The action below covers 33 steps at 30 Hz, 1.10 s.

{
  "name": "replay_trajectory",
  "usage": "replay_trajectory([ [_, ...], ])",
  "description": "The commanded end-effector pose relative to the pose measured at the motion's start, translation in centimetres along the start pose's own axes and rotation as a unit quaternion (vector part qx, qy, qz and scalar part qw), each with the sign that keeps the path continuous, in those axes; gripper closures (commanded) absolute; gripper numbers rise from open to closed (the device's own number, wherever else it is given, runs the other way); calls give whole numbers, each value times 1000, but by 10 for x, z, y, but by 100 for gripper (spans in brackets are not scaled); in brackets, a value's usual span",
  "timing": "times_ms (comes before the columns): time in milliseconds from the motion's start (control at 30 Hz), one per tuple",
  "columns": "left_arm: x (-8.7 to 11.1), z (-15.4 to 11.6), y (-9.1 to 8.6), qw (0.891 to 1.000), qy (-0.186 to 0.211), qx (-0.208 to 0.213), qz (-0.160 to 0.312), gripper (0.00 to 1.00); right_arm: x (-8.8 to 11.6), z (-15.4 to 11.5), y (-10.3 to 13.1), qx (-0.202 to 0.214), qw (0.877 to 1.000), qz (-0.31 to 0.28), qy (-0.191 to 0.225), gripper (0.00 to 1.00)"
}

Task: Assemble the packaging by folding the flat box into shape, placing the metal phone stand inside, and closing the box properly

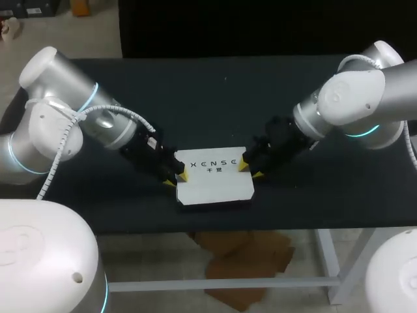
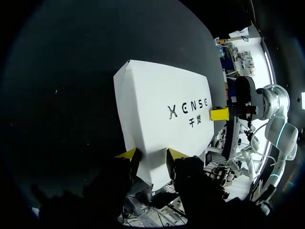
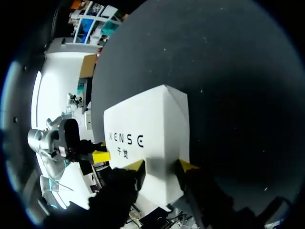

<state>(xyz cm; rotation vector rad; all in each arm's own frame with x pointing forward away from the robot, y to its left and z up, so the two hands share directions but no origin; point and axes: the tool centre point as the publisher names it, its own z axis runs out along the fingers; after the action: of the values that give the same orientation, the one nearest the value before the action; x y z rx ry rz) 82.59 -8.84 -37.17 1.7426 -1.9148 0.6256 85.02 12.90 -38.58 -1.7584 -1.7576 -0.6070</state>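
Nearest you, the table's (image 1: pixel 215 98) front edge is running just past the box (image 1: pixel 214 181), which is lying flat with its printed face up. Your left gripper (image 1: pixel 178 178) is pinching the box's left end and your right gripper (image 1: pixel 249 169) its right end. Each is at a narrow spread, with both yellow tips pressing on white card. The stand is not showing anywhere, so I am guessing it is sitting inside the box.

Watch the grip. Both arms are holding one light carton, so uneven pulling or squeezing could be buckling a wall or popping a flap.

Each wrist view is showing card filling the gap between its own tips, with the other gripper's tip at the box's far end. Only the head view is showing how the box is lying on the table.
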Motion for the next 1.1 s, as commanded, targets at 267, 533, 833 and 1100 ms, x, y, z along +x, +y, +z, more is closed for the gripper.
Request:
replay_trajectory([
  [267,9,4,-7,999,17,-26,-9,60,12,8,5,36,999,11,2,56],
  [533,9,3,-7,999,24,-40,-13,60,15,7,7,53,998,19,3,56],
  [833,12,-1,-7,997,42,-57,-21,63,17,6,9,70,997,27,9,58],
  [1100,14,-6,-8,997,45,-64,-28,62,20,5,10,82,996,40,8,58],
])
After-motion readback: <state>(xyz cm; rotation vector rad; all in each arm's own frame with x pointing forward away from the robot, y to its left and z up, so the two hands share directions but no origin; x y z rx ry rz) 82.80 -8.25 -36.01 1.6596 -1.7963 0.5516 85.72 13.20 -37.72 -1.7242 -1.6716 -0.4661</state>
